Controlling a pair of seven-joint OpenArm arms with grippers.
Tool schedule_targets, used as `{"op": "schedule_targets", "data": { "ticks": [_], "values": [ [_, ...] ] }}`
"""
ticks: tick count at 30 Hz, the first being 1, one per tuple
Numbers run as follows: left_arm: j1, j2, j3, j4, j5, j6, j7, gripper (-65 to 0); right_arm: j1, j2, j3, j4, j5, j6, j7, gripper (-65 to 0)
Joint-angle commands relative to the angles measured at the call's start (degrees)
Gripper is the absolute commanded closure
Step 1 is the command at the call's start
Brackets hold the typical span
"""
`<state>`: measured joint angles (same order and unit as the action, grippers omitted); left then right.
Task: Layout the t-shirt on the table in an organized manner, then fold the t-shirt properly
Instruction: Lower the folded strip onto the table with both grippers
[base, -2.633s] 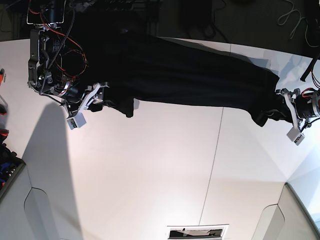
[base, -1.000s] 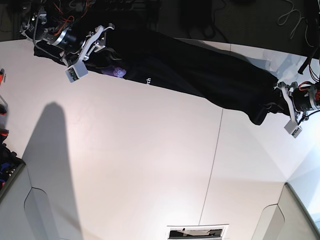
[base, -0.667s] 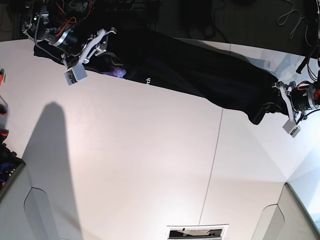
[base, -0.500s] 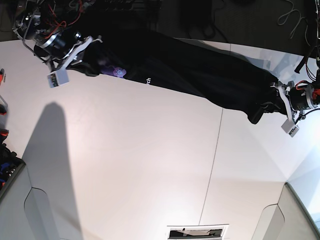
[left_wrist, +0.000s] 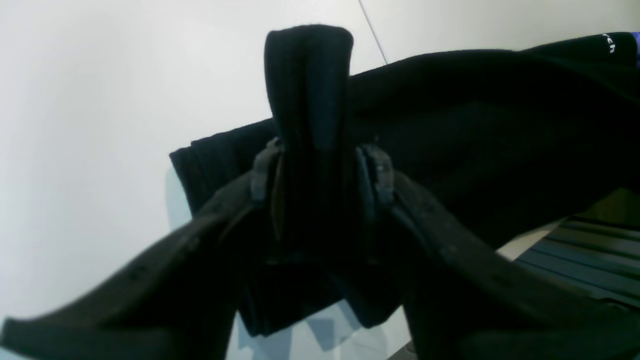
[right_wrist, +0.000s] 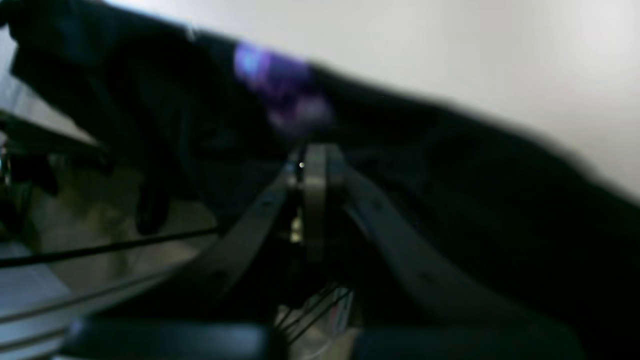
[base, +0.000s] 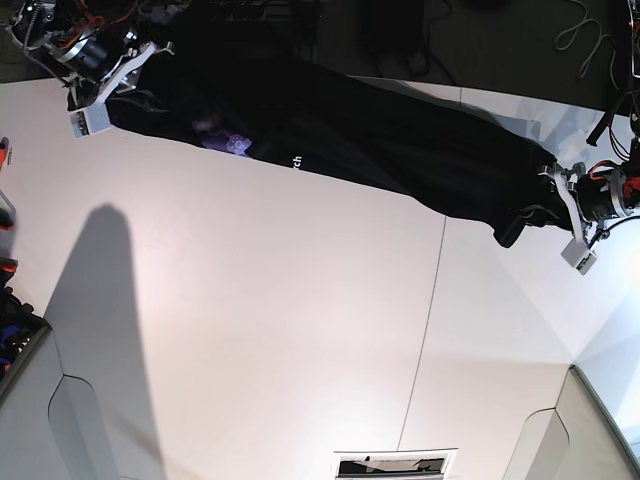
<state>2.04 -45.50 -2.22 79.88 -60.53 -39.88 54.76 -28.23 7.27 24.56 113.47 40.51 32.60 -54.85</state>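
The black t-shirt (base: 380, 140) lies stretched in a long band across the far side of the white table (base: 300, 330). A purple patch (base: 232, 142) and small white lettering (base: 296, 160) show near its left end. At the right end my left gripper (base: 538, 208) grips a bunched fold of the t-shirt (left_wrist: 307, 90), which sticks up between its fingers (left_wrist: 372, 172). My right gripper (base: 140, 60) hovers at the far left corner beside the shirt's left end. In the blurred right wrist view its fingers (right_wrist: 312, 165) are pressed together with nothing between them, and the t-shirt (right_wrist: 450, 175) lies beyond.
A thin dark seam (base: 430, 300) crosses the table from far to near. Dark and red items (base: 10, 320) sit at the left edge. A slotted opening (base: 395, 463) lies at the near edge. Cables (base: 590, 40) hang behind the table's far right.
My right gripper has let go of the shirt's left end, shut, and pulled away up and to the left. My left gripper has kept its grip and shifted only slightly.
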Motion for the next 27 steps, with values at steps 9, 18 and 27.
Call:
{"op": "schedule_targets", "data": {
  "ticks": [9, 18, 27],
  "values": [
    [-0.9, 1.6, -0.6, 0.6, -0.9, -0.1, -0.7, -24.4, 6.3, 0.3, -6.4, -11.4, -5.5, 0.2, 3.8, 0.0],
    [-0.9, 1.8, -0.6, 0.6, 1.7, -0.1, -0.6, -24.4, 15.6, 0.5, -6.4, -18.8, -9.3, -0.3, 3.9, 0.0],
    [-0.9, 1.9, -0.6, 0.6, 5.9, -0.1, -4.6, -24.4, 24.5, 0.6, -6.4, -28.5, -9.5, -0.3, 4.1, 0.0]
  ]
}}
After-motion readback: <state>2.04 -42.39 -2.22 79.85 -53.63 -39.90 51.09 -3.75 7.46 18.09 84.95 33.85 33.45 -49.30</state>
